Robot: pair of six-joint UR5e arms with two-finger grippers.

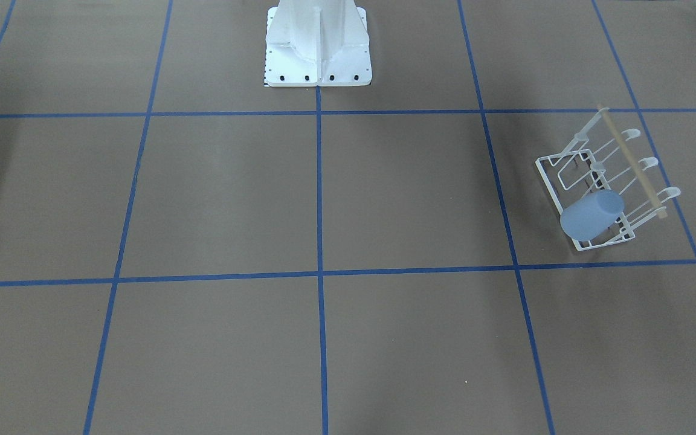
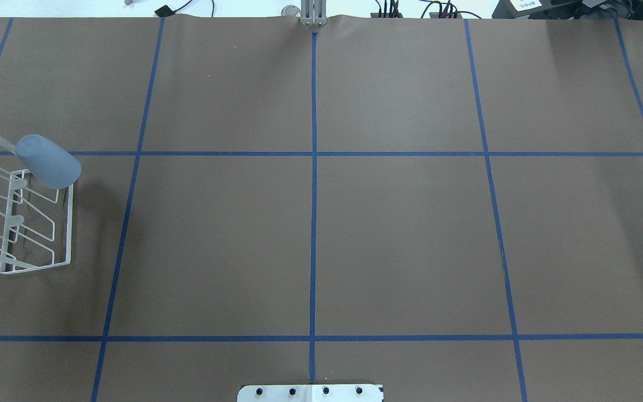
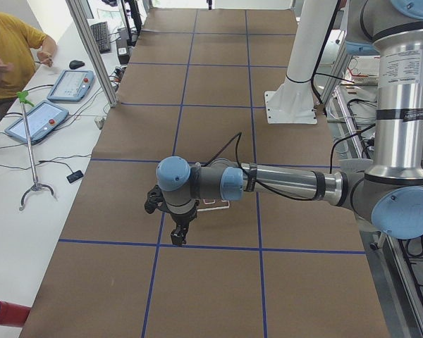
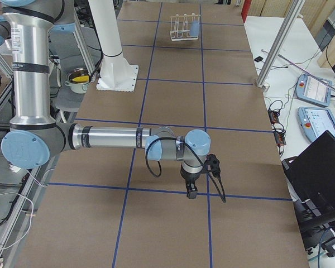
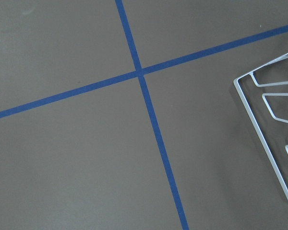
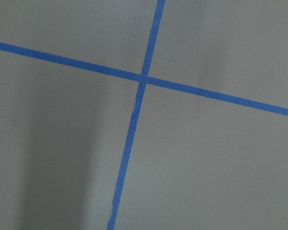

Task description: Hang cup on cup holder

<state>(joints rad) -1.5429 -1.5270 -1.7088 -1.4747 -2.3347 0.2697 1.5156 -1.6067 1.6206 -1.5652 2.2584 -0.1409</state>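
The light blue-grey cup [image 1: 591, 214] sits tilted, base up, over a prong at one end of the white wire cup holder [image 1: 541, 162]. Both also show in the overhead view, the cup [image 2: 48, 161] at the far end of the cup holder [image 2: 69, 223] by the table's left edge. The right side view shows the cup [image 4: 195, 27] on the cup holder [image 4: 178, 28] far away. The left wrist view shows only a corner of the holder's base wire [image 5: 263, 142]. My left gripper [image 3: 180, 236] hangs above the table; I cannot tell its state. My right gripper [image 4: 191, 192] hangs far from the holder; I cannot tell its state.
The white robot pedestal [image 1: 318, 42] stands at the table's middle edge. Blue tape lines [image 2: 313, 223] grid the brown table. An operator [image 3: 7, 49] sits at a side table with teach pendants [image 3: 70, 84]. A thin wooden rod [image 1: 632, 163] tops the holder.
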